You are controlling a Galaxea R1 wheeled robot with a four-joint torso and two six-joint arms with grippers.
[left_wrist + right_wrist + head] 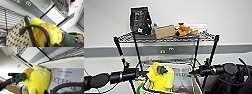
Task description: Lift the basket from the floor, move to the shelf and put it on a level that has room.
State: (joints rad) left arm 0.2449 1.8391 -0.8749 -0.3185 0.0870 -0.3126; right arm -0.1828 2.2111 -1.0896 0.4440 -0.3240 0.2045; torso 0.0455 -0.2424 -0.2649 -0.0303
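Head view — basket (194,86) between grippers

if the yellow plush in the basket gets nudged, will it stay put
Probably soft and light: the yellow plush looks stuffed. It stands well above the rim of the basket, so it may flop or tip out. The box beside it likely props one side.

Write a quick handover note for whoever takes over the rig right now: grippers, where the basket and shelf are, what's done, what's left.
Grippers: the fingers cannot be made out. Both arms reach in at the small cream woven basket, left arm and right arm.
Basket: raised in front of the tall black wire rack, holding a yellow plush toy and a printed box.
Done: basket lifted, robot at rack.
Left: set it on the second tier; the top tier is occupied.
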